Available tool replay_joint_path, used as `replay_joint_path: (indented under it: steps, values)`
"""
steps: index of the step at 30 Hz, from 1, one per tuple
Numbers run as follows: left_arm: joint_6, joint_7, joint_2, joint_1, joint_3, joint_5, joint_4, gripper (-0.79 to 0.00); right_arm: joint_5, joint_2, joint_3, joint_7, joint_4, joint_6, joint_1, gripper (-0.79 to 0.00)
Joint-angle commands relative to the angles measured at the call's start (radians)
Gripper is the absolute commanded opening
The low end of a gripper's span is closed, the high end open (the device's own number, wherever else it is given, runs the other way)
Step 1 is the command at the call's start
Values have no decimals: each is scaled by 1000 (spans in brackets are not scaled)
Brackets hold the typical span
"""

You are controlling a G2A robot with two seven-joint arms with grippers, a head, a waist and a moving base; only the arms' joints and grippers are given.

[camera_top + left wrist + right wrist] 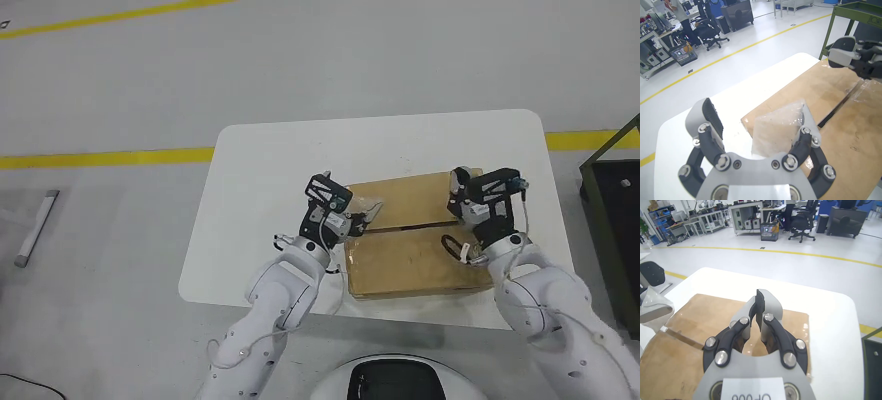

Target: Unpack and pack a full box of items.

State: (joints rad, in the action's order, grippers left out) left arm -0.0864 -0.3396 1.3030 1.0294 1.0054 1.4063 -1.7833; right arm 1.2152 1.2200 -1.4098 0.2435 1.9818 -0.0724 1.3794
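Top view: closed box [420, 262], seam [405, 228] running lengthwise. Left hand [366, 214] wide open at seam's end, film [776, 130] clinging to one finger [809, 121]; right hand [757, 302] closed, empty, over far flap [410, 195].

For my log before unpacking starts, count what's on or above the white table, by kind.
Cardboard box: 1
Clear tape piece: 1
Grippers: 2 (left gripper, right gripper)
Total: 4
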Motion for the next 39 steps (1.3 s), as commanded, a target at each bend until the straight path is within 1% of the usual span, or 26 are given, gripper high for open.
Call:
replay_joint_path:
  steps: [1,7,11,16,19,20,21,22,23,24,26,27,28,32,34,35,36,37,38,39]
  values:
    - [-5,-8,5,-15,-18,9,6,0,-6,-3,-43,6,16,-3,21,-785]
    - [-9,-28,25,-60,-84,14,34,0,-49,-9,-178,0,55,-24,110,-785]
    - [8,-47,43,-99,-131,22,65,0,-84,-11,-262,-7,79,-26,177,-785]
    - [32,-63,65,-144,-178,28,101,0,-134,-10,-317,-15,105,-18,232,-785]
    - [49,-73,75,-162,-188,32,112,0,-221,-7,-339,-19,129,6,257,-779]
    - [58,-85,78,-164,-184,27,109,0,-283,-5,-346,-16,138,20,266,-733]
    - [60,-92,79,-165,-182,26,106,0,-318,-4,-350,-12,141,30,268,-705]
    - [64,-106,79,-165,-174,29,99,0,-377,-4,-355,4,147,61,271,-622]
    - [69,-121,79,-161,-165,28,90,0,-423,-4,-367,15,150,90,271,-502]
    - [74,-141,78,-156,-153,26,77,0,-489,-4,-375,27,153,120,271,-474]
    - [74,-181,74,-141,-122,26,47,0,-594,-7,-392,96,149,195,270,-403]
    - [79,-206,71,-129,-101,25,32,0,-648,-9,-399,130,150,238,264,-388]
    - [81,-232,68,-115,-82,17,14,0,-693,-12,-407,166,145,275,259,-397]
    - [66,-336,52,-49,7,0,-78,0,-868,-26,-405,367,120,429,235,-385]
    - [45,-379,42,-5,57,1,-134,0,-922,-35,-398,467,105,487,216,-320]
    - [36,-395,38,15,78,1,-155,0,-944,-39,-383,515,104,511,209,-259]
    - [31,-403,35,28,91,-1,-169,0,-956,-41,-376,545,101,525,204,-234]
    - [24,-415,32,47,110,-4,-188,0,-948,-46,-363,601,102,551,197,-191]
    - [12,-427,27,69,131,-2,-211,0,-933,-52,-349,656,101,576,186,-105]
    - [9,-431,26,81,142,-2,-221,0,-924,-54,-341,676,100,586,181,-62]
